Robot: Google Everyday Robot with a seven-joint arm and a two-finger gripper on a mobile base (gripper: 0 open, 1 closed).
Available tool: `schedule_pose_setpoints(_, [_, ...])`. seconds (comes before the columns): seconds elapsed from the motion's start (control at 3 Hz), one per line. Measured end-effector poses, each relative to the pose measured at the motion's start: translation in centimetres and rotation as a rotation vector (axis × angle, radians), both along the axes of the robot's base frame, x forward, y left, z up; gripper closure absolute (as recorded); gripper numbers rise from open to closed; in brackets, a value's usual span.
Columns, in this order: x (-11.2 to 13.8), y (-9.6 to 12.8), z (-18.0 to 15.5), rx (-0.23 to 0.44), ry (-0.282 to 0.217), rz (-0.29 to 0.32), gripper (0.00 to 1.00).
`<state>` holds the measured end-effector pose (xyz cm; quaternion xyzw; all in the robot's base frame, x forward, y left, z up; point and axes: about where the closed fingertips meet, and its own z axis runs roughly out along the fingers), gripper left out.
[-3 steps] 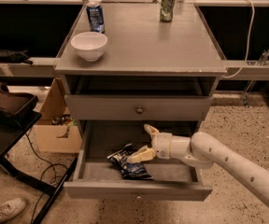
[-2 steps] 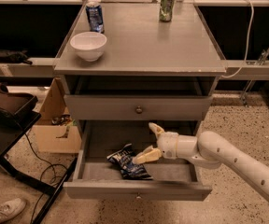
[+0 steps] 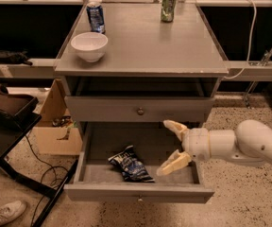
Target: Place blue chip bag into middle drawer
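The blue chip bag (image 3: 130, 164) lies on the floor of the open middle drawer (image 3: 98, 173), near its front and a little left of centre. My gripper (image 3: 170, 146) hangs over the right part of the drawer, to the right of the bag and apart from it. Its two pale fingers are spread wide, one finger (image 3: 174, 126) up near the closed drawer above and the other low by the drawer's front. The gripper holds nothing. The white arm comes in from the right.
The closed upper drawer (image 3: 138, 109) sits just above the gripper. On the cabinet top stand a white bowl (image 3: 89, 46), a blue-and-white can (image 3: 96, 17) and a green can (image 3: 168, 6). A cardboard box (image 3: 54, 125) and a black stand (image 3: 8, 126) are to the left.
The gripper has drawn back to the right and a little up, away from the chip bag. The bag now lies free in the drawer.
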<state>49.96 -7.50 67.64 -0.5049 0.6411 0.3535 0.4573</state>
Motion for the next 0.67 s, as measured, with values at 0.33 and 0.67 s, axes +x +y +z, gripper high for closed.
schedule_pose_setpoints(0.33, [-2.8,-0.4,5.1,-0.129,0.008,0.083,0.0])
schedule_pose_setpoints(0.67, [-4.7,-1.2,11.3,-0.283,-0.008,0.097,0.0])
